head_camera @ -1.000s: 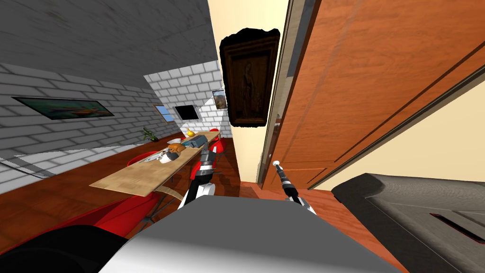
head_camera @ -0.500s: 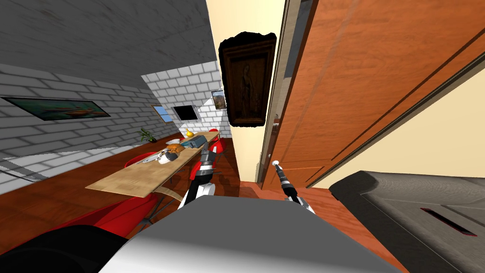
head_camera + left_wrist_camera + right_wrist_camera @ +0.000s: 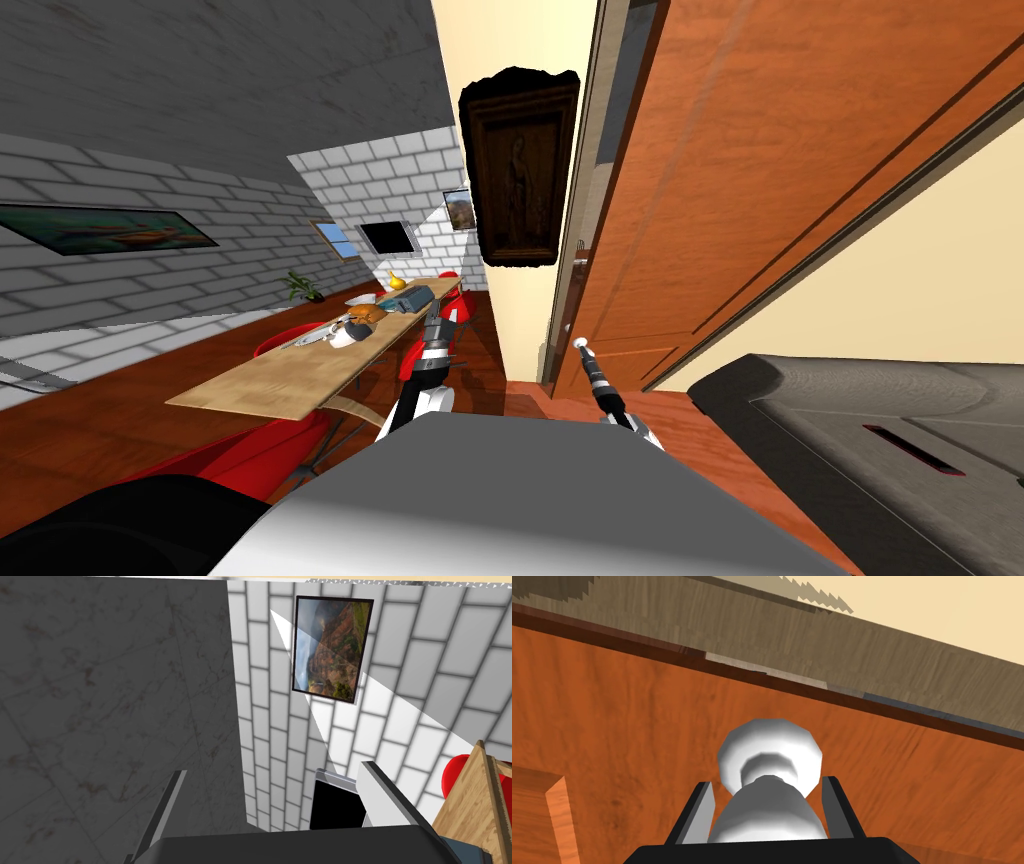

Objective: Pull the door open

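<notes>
Pinches the pale round knob with the right pincer, one blade on each side of its rounded bulb. Probably a hold for pulling without slipping off.

Finds that knob on the orange-brown door, close to its free edge and beside the brownish door frame. Judges the door only a crack ajar, going by the thin grey strip along that edge, with most of the swing left.

Holds the left pincer spread and empty, out front beside the tabletop's long edge, seemingly clear of the door's path.

From the head view, cannot make out blade contact on the knob. Cannot see the hinges, cut off, nor tell anything behind the gap.
</notes>
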Tool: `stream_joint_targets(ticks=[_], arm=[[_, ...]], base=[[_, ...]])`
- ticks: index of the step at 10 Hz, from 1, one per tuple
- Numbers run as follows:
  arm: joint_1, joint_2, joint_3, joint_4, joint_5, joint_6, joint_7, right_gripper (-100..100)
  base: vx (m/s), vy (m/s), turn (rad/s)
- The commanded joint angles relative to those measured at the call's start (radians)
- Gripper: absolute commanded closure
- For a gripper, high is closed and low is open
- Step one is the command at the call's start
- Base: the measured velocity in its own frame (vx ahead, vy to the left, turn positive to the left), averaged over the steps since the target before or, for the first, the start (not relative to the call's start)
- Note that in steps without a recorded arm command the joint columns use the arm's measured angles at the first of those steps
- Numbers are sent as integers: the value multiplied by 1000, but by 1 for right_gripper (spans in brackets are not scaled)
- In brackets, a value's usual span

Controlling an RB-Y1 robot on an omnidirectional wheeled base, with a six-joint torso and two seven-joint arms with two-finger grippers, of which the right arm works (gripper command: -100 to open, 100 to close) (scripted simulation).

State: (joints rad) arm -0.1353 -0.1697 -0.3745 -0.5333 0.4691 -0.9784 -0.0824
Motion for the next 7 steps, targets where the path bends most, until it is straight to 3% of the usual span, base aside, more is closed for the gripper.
stream_joint_targets(ticks=[1, 4, 6, 7], arm=[[-7, 10, 17, 12, 5, -17, -46, 100], [-17, 6, 33, 28, 7, -27, -127, 100], [-17, 6, 33, 28, 7, -27, -129, 100], [-22, 4, 41, 36, 8, -32, -171, 100]], base=[[-16, 3, -45], [-19, 0, -45], [-15, 13, 3], [-12, 10, -32]])
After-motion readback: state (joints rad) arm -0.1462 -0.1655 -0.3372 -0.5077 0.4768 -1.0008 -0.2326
